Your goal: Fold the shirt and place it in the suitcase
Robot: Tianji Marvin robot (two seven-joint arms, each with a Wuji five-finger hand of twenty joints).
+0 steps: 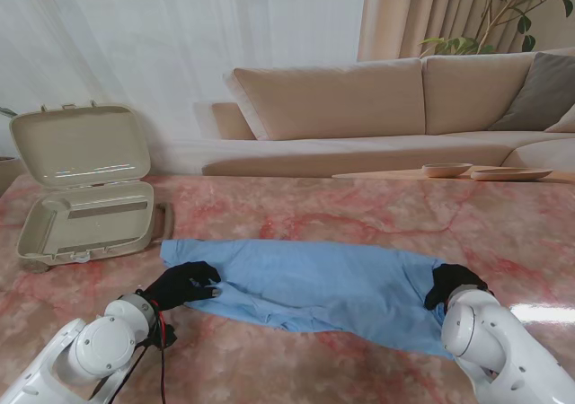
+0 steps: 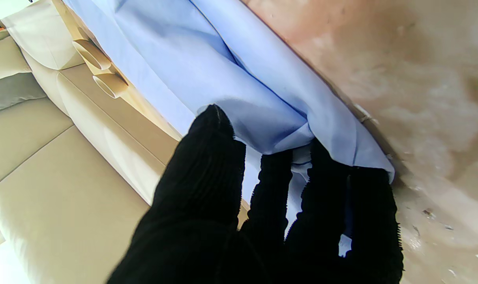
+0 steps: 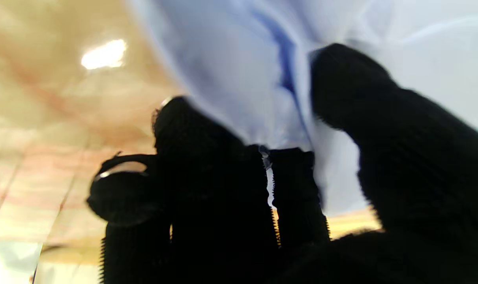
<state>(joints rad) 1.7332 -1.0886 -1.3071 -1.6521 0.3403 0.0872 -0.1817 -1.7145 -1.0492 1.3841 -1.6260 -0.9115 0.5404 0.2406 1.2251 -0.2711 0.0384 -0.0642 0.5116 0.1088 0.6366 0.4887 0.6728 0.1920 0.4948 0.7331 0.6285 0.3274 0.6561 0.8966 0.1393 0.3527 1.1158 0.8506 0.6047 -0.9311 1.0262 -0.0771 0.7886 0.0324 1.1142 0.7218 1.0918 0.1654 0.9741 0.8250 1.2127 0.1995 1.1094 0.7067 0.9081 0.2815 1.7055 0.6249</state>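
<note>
A light blue shirt (image 1: 314, 283) lies spread across the pink marble table (image 1: 359, 211) in front of me. My left hand (image 1: 184, 284), in a black glove, pinches the shirt's left end; the left wrist view shows cloth (image 2: 231, 75) caught between thumb and fingers (image 2: 329, 189). At the shirt's right end my right hand (image 1: 452, 284) grips the edge, with blurred fabric (image 3: 239, 79) between its thumb and fingers (image 3: 207, 157). A beige suitcase (image 1: 85, 184) stands open at the far left of the table, lid upright, and I see nothing in its tray.
A beige sofa (image 1: 377, 108) runs behind the table, with a grey cushion (image 1: 539, 90) and a plant (image 1: 503, 9) at the far right. Two wooden dishes (image 1: 485, 171) rest on a low surface past the table's far edge.
</note>
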